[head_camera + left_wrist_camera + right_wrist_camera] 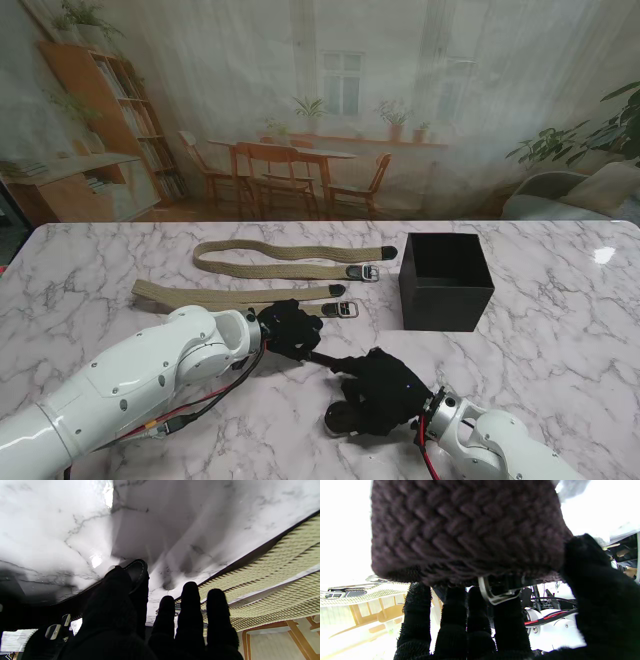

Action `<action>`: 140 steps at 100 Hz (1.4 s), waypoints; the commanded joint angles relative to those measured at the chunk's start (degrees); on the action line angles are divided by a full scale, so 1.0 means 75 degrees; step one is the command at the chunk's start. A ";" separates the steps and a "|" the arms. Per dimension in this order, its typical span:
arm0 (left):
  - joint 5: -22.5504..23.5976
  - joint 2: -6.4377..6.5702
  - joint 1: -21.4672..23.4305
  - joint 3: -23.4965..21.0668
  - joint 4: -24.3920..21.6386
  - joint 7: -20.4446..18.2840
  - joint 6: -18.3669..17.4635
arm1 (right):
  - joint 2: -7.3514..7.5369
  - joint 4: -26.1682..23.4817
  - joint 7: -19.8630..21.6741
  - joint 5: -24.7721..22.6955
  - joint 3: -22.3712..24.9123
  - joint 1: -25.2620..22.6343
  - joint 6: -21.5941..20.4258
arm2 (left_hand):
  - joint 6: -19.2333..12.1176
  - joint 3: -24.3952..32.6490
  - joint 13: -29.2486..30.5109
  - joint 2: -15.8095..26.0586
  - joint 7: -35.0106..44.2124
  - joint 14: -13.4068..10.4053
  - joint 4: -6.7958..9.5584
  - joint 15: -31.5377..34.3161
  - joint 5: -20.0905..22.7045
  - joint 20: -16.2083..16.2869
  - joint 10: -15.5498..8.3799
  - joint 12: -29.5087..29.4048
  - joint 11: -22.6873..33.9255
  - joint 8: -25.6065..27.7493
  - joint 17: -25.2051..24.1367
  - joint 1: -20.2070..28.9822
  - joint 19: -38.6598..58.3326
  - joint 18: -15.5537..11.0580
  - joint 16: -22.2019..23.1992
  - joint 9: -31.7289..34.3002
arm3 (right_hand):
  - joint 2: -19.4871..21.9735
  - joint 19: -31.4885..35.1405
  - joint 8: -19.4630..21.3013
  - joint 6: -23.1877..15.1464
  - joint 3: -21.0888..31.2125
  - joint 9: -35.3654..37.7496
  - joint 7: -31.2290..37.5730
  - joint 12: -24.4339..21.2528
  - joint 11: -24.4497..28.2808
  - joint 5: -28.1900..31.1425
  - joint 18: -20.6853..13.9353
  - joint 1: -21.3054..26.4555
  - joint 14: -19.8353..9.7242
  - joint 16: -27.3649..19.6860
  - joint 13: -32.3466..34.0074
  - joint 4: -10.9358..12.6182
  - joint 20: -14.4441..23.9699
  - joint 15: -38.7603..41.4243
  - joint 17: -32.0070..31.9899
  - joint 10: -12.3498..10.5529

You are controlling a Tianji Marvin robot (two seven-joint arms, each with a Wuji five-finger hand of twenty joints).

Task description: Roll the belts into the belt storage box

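Observation:
A dark brown woven belt is wound into a roll [345, 418] close to me, and my right hand [385, 388] is shut on it. The right wrist view shows the roll [465, 530] filling the picture, its metal buckle [495, 596] against my fingers [452, 620]. A short dark tail runs from the roll to my left hand [290, 328]. The thumb of that hand [112, 587] pinches the stitched leather tip [137, 570]. Two beige woven belts lie flat farther off, one [230, 293] just beyond the left hand and one [290, 256] behind it. The black storage box [446, 305] stands open at the right.
The beige belts [275, 565] lie right beside my left fingers, their buckles [362, 271] pointing toward the box. The marble table [560, 340] stretches to a far edge before a printed room backdrop. My left forearm [150, 370] lies across the near left.

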 commanded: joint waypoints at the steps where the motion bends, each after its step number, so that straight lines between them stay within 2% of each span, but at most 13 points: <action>1: -0.0032 -0.0025 -0.0058 0.0042 0.0016 -0.0145 0.0046 | -0.0020 0.0045 -0.0040 0.0014 -0.0026 -0.0020 -0.0027 | 0.0068 0.0276 0.0081 -0.0155 0.0040 -0.0011 0.0079 0.0096 0.0319 0.0075 0.0001 0.0111 0.0004 0.0100 -0.0027 0.0427 0.0218 0.0053 0.0031 0.0110 | 0.0408 -0.0146 0.0365 -0.2593 0.0750 -0.0321 0.0646 -0.0073 -0.0197 0.0366 -0.0048 0.0312 -0.0265 -0.0179 -0.0311 0.0266 0.0126 -0.0413 -0.0196 -0.0251; 25: -0.0084 -0.0018 -0.0080 0.0073 0.0002 -0.0239 0.0080 | -0.0004 0.0088 -0.0111 -0.0045 -0.0091 0.0016 0.0012 | 0.0070 0.0291 0.0088 -0.0159 0.0018 -0.0006 0.0077 0.0086 0.0314 0.0067 0.0002 0.0112 -0.0017 0.0134 -0.0037 0.0408 0.0199 0.0062 0.0028 0.0140 | 0.0409 -0.1210 0.0345 -0.2689 0.0748 -0.1133 0.0643 -0.0264 -0.0598 0.0367 -0.0274 0.0303 -0.0671 -0.1057 -0.1225 0.0254 -0.0504 -0.1980 -0.1111 -0.0884; 37: -0.0077 -0.0010 -0.0058 0.0049 -0.0019 -0.0255 0.0053 | -0.0009 0.0063 -0.0082 -0.0028 -0.0098 -0.0010 0.0150 | 0.0078 0.0295 0.0104 -0.0178 0.0017 -0.0005 0.0072 0.0086 0.0340 0.0064 -0.0015 0.0121 -0.0004 0.0142 -0.0041 0.0399 0.0190 0.0077 0.0028 0.0196 | 0.0479 -0.1572 0.0358 -0.2671 0.0745 -0.1648 0.0655 -0.0247 -0.0521 0.0321 -0.0332 0.0313 0.0484 -0.1622 -0.1254 0.0256 -0.0770 -0.2890 -0.1331 -0.0485; 45: -0.0035 0.0003 -0.0003 -0.0022 -0.0073 -0.0271 0.0015 | 0.0001 0.0050 -0.0115 -0.0088 -0.0129 -0.0020 0.0387 | 0.0090 0.0306 0.0113 -0.0176 0.0011 -0.0013 0.0072 0.0084 0.0350 0.0062 -0.0021 0.0125 -0.0002 0.0140 -0.0041 0.0400 0.0184 0.0072 0.0027 0.0217 | 0.0595 -0.1599 0.0383 -0.2541 0.0736 -0.1740 0.0679 -0.0184 -0.0361 0.0238 -0.0332 0.0337 0.0814 -0.1631 -0.1208 0.0270 -0.0802 -0.2875 -0.1318 0.0255; 55: 0.0066 0.0028 0.0112 -0.0172 -0.0175 -0.0311 -0.0023 | 0.0004 0.0030 -0.0162 -0.0144 -0.0165 -0.0036 0.0718 | 0.0090 0.0309 0.0134 -0.0183 0.0011 -0.0009 0.0066 0.0083 0.0363 0.0061 -0.0026 0.0131 0.0005 0.0145 -0.0036 0.0387 0.0182 0.0072 0.0026 0.0257 | 0.0704 -0.1537 0.0399 -0.2307 0.0719 -0.1664 0.0708 -0.0153 -0.0233 0.0150 -0.0278 0.0400 0.1017 -0.1617 -0.0996 0.0296 -0.0798 -0.2814 -0.1178 0.0686; 60: 0.0101 0.0038 0.0161 -0.0236 -0.0208 -0.0327 -0.0039 | 0.0015 -0.0008 -0.0154 -0.0198 -0.0158 -0.0049 0.0854 | 0.0090 0.0322 0.0132 -0.0173 0.0005 -0.0012 0.0068 0.0078 0.0353 0.0060 -0.0030 0.0133 0.0006 0.0146 -0.0031 0.0400 0.0181 0.0078 0.0024 0.0264 | 0.0693 -0.1480 0.0405 -0.2217 0.0734 -0.1594 0.0725 -0.0152 -0.0201 0.0116 -0.0315 0.0442 0.0935 -0.1608 -0.0874 0.0306 -0.0782 -0.2786 -0.1088 0.0709; 81: 0.0091 0.0001 0.0248 -0.0316 -0.0178 -0.0174 0.0042 | 0.0009 -0.0099 -0.0019 -0.0206 -0.0134 -0.0090 0.1134 | -0.0254 0.0306 0.0274 -0.0063 -0.0095 0.0103 0.0062 0.0115 0.0128 0.0084 0.0027 0.0157 0.0054 0.0101 0.0065 0.0362 0.0241 0.0068 0.0034 0.0477 | 0.0749 -0.1333 0.0404 -0.2096 0.0681 -0.1468 0.0754 -0.0200 -0.0238 0.0079 0.0054 0.0490 0.1530 -0.1498 -0.0504 0.0274 -0.0734 -0.2568 -0.0914 0.0910; 99: -0.0197 -0.0061 0.0268 -0.0302 -0.0145 -0.0145 0.0196 | 0.0009 -0.0043 -0.0005 -0.0173 -0.0207 -0.0040 0.1112 | -0.0787 0.0380 0.1054 0.0039 -0.0661 0.0252 0.0070 0.0426 0.0001 0.0161 0.0012 0.0337 0.0368 -0.0836 0.0360 0.0820 0.0544 0.0203 0.0115 0.1658 | 0.0776 -0.1342 0.0413 -0.2146 0.0691 -0.1384 0.0753 -0.0213 -0.0250 0.0064 0.0056 0.0484 0.1448 -0.1419 -0.0535 0.0284 -0.0745 -0.2448 -0.0940 0.0872; 106: -0.0205 -0.0067 0.0260 -0.0285 -0.0139 -0.0128 0.0209 | 0.0004 -0.0029 -0.0007 -0.0150 -0.0222 -0.0033 0.1118 | -0.0893 0.0332 0.1376 0.0040 -0.1166 0.0167 0.0080 0.0756 0.0085 0.0338 -0.0110 0.0615 0.0644 -0.1363 0.0506 0.0881 0.0921 0.0214 0.0390 0.2076 | 0.0789 -0.1346 0.0416 -0.2145 0.0690 -0.1361 0.0752 -0.0217 -0.0256 0.0059 0.0054 0.0486 0.1436 -0.1400 -0.0567 0.0284 -0.0748 -0.2423 -0.0960 0.0864; 113: -0.0253 -0.0086 0.0254 -0.0263 -0.0115 -0.0085 0.0233 | -0.0002 -0.0017 -0.0007 -0.0126 -0.0237 -0.0024 0.1127 | -0.0881 0.0276 0.1612 0.0019 -0.1245 0.0129 0.0092 0.1306 0.0361 0.0758 -0.0357 0.2313 0.0669 -0.1444 0.0614 0.0910 0.1399 0.0189 0.1137 0.2669 | 0.0798 -0.1347 0.0429 -0.2125 0.0687 -0.1327 0.0760 -0.0226 -0.0274 0.0048 0.0059 0.0491 0.1418 -0.1375 -0.0591 0.0284 -0.0750 -0.2386 -0.0983 0.0861; 118: -0.0266 -0.0106 0.0254 -0.0251 -0.0088 0.0006 0.0241 | -0.0006 -0.0010 -0.0006 -0.0110 -0.0247 -0.0019 0.1131 | -0.0812 0.0275 0.1882 -0.0038 -0.1269 0.0110 0.0093 0.1798 0.0423 0.1018 -0.0462 0.2945 0.0703 -0.1516 0.0777 0.0897 0.1744 0.0194 0.1639 0.3158 | 0.0807 -0.1348 0.0435 -0.2122 0.0692 -0.1304 0.0762 -0.0230 -0.0281 0.0044 0.0056 0.0499 0.1423 -0.1365 -0.0614 0.0286 -0.0752 -0.2373 -0.0995 0.0848; 130: -0.0336 -0.0174 0.0252 -0.0209 -0.0017 0.0267 0.0267 | -0.0015 -0.0003 0.0020 -0.0064 -0.0265 -0.0014 0.1142 | -0.0717 0.0415 0.2461 -0.0154 -0.0774 0.0119 0.0101 0.2684 0.0863 0.1471 -0.0642 0.3786 0.0861 -0.1595 0.1165 0.0965 0.2389 0.0231 0.2484 0.4035 | 0.0820 -0.1352 0.0448 -0.2107 0.0690 -0.1273 0.0767 -0.0239 -0.0302 0.0039 0.0078 0.0505 0.1422 -0.1342 -0.0650 0.0286 -0.0756 -0.2342 -0.1018 0.0851; 140: -0.0423 -0.0192 0.0213 -0.0150 -0.0011 0.0257 0.0266 | -0.0022 -0.0013 0.0047 -0.0034 -0.0266 -0.0025 0.1168 | -0.0697 0.0610 0.2697 -0.0282 -0.0364 0.0211 0.0166 0.3066 0.0958 0.1643 -0.0526 0.4014 0.1022 -0.1533 0.1400 0.0953 0.2654 0.0234 0.2811 0.4263 | 0.0830 -0.1362 0.0454 -0.2099 0.0681 -0.1219 0.0764 -0.0246 -0.0320 0.0036 0.0091 0.0511 0.1424 -0.1320 -0.0689 0.0285 -0.0763 -0.2309 -0.1049 0.0850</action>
